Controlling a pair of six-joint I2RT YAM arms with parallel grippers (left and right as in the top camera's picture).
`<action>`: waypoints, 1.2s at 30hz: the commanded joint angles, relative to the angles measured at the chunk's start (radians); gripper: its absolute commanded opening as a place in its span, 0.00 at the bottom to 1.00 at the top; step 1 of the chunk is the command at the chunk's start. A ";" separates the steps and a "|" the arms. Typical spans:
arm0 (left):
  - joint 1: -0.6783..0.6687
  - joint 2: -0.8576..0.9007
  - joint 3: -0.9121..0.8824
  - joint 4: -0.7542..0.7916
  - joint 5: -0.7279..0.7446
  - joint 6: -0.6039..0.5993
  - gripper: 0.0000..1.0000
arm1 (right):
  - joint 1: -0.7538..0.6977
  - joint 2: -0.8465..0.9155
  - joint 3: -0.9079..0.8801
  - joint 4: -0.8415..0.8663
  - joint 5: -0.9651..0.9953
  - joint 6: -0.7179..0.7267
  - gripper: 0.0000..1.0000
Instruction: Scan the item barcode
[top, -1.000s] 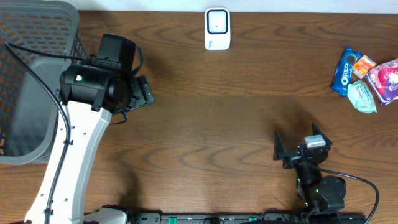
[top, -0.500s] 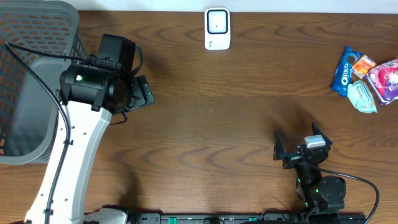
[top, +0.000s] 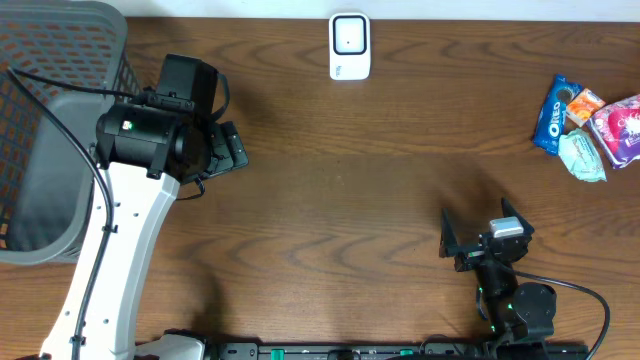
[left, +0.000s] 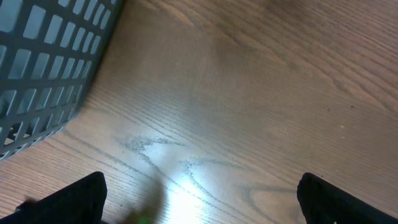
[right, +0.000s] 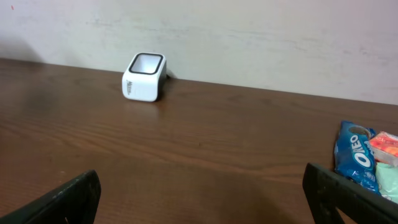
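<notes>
Oreo pack: far right | scanner: back centre | basket: far left

Basket runs off the overhead's left edge; pink packet is cut at the right edge; scanner print is unreadable.

White scanner, perhaps; Oreo pack apart

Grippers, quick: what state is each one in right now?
Left gripper: open, holding nothing.
Right gripper: open, holding nothing.
</notes>
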 joint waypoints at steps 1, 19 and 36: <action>0.004 -0.002 0.004 -0.003 -0.006 -0.005 0.98 | -0.008 -0.007 -0.002 -0.005 0.008 -0.001 0.99; 0.009 -0.487 -0.599 0.404 0.040 0.217 0.98 | -0.008 -0.007 -0.002 -0.005 0.008 -0.001 0.99; 0.045 -1.242 -1.265 0.951 0.051 0.232 0.98 | -0.008 -0.007 -0.002 -0.005 0.008 -0.001 0.99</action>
